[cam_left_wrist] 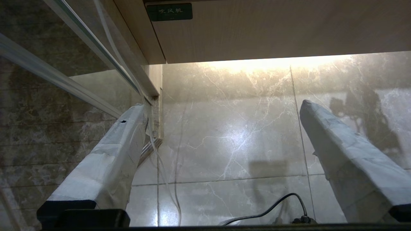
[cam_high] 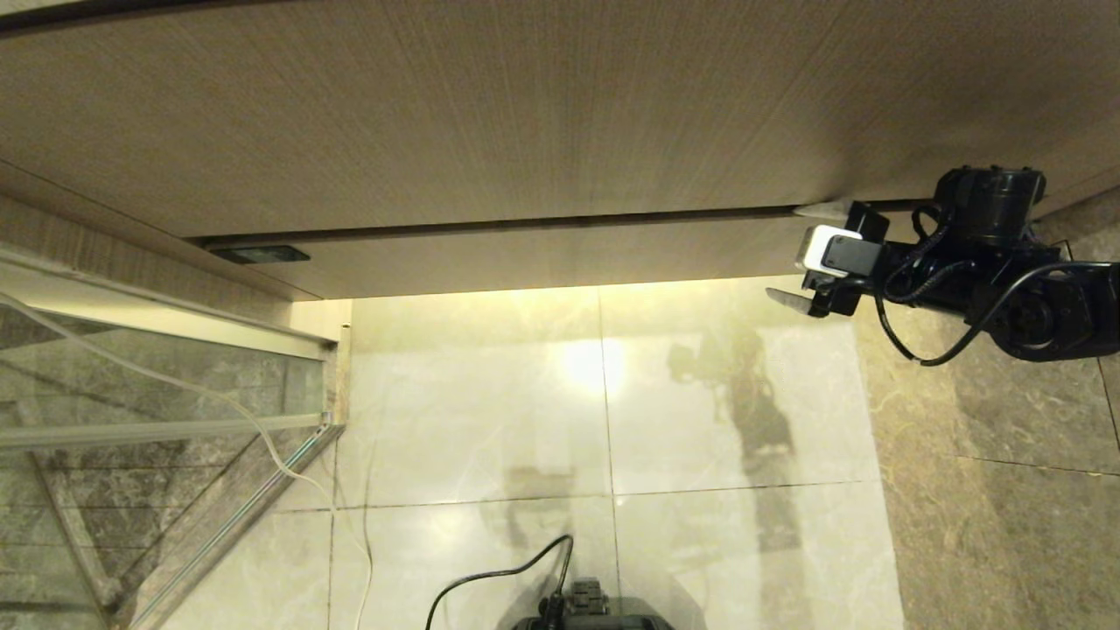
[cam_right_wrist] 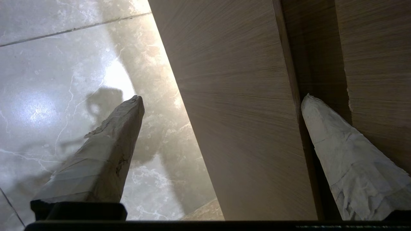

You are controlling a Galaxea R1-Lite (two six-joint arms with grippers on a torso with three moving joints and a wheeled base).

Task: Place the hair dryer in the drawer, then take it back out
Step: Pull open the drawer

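Marble floor; right gripper fingers straddle drawer front.

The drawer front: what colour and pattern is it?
Light beige with fine wood grain; the drawer shows best in the right wrist view.

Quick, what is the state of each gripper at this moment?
Left gripper: open, holding nothing, above the floor.
Right gripper: open, fingers astride the closed drawer front's right end.

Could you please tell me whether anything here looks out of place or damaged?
Nothing looks damaged. The drawer is shut. The right gripper straddles its front at the right end, one finger in the gap above. No hair dryer is visible.
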